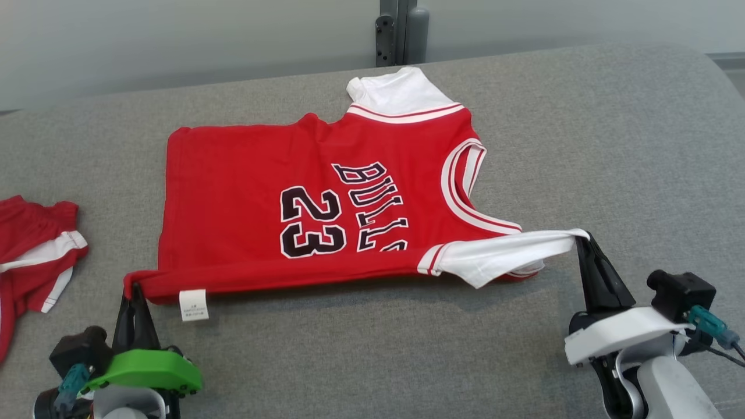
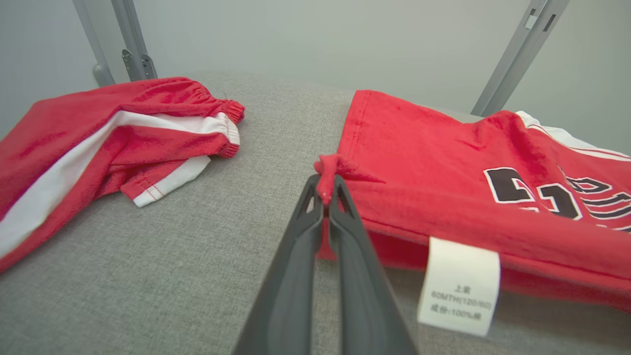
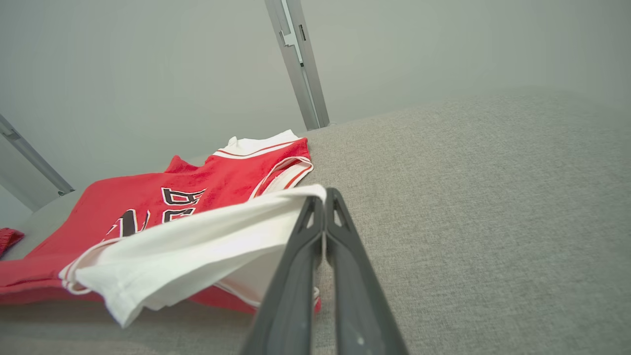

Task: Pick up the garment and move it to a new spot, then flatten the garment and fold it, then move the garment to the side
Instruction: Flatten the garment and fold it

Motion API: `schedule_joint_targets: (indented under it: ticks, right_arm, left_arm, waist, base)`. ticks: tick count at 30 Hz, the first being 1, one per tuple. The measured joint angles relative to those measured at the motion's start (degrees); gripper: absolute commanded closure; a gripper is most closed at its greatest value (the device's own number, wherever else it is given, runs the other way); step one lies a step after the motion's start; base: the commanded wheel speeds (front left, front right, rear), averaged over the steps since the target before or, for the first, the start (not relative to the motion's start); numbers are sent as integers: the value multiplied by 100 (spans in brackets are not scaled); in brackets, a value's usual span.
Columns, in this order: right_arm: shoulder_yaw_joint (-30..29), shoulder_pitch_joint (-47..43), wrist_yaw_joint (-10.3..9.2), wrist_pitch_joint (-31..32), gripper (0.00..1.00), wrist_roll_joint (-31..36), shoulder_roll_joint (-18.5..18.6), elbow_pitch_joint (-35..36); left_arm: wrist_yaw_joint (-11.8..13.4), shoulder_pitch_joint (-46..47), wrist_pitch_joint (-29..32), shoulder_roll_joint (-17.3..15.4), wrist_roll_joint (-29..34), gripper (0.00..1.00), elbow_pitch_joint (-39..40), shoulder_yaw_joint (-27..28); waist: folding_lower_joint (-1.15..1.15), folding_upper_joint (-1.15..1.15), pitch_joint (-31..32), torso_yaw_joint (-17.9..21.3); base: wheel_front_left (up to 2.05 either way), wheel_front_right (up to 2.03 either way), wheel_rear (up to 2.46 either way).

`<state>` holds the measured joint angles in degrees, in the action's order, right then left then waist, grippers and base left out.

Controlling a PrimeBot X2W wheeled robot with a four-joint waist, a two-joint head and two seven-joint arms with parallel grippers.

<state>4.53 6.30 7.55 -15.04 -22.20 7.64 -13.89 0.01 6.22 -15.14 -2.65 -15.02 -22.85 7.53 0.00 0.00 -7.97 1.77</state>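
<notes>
Left of the jersey (image 1: 244, 221), red shorts (image 1: 35, 250).

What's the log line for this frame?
left pincer: shut on jersey hem corner | right pincer: shut on sleeve | jersey: front up on cushion, near edge lifted | shorts: apart, at left

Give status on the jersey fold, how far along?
Done: jersey lies spread, mostly flat, on the grey surface. In hand: left end effector is shut on the hem corner, right end effector on the white sleeve tip, near edge lifted. Left: no fold completed yet, then move it aside; shorts lie to the left.
</notes>
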Motion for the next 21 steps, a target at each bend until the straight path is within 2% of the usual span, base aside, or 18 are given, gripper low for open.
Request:
schedule_joint_targets:
  ticks: [10, 21]
  right_arm:
    - [-93, 1020, 0, -1, 100, 103, 13, -641]
    - [-235, 1712, 0, -1, 100, 323, -66, -1125]
  left_arm:
    - [126, 740, 0, -1, 45, 100, -452, -303]
    - [47, 1374, 0, -1, 203, 100, -742, -196]
  waist:
    - [0, 0, -534, -116]
    - [0, 0, -1088, -225]
  base:
    - [0, 0, 0]
    - [0, 0, 0]
